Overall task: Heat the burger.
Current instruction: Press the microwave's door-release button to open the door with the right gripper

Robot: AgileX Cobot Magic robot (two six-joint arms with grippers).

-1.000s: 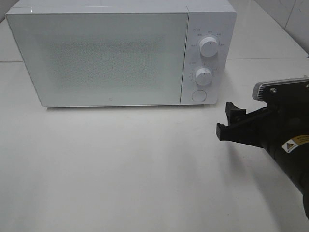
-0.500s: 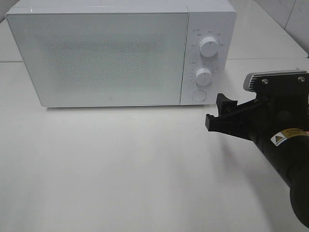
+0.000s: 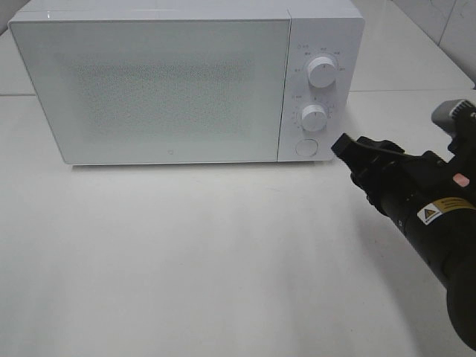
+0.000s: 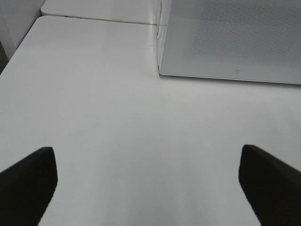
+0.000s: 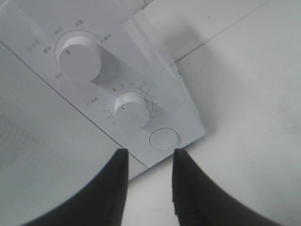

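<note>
Exterior high view: a boxy white microwave [image 3: 178, 89] with smooth glossy walls stands at the 11 o'clock part of a matte white table [image 3: 186, 260]. Its flat door [image 3: 149, 89] is shut and carries a fine speckled screen that hides the inside, so where the burger is cannot be told. On the control strip at the door's 3 o'clock side sit two round ribbed white knobs, an upper knob [image 3: 321, 73] and a lower knob [image 3: 314, 117], with a flat round button [image 3: 305, 147] at 6 o'clock from them. A thick black arm comes in from 4 o'clock, and the right gripper [image 3: 343, 145] points toward 10 o'clock, its blunt tip just beside the button at the microwave's front corner. Left wrist view: the left gripper [image 4: 146, 155] hangs over bare table, its two dark blunt fingers [image 4: 28, 179] spread wide apart with nothing between them, and the microwave's front corner is well ahead. Right wrist view: two smooth black curved fingers [image 5: 113, 188] stand a narrow gap apart, clamped on nothing, with the round button just beyond the gap and the knobs further on.
</note>
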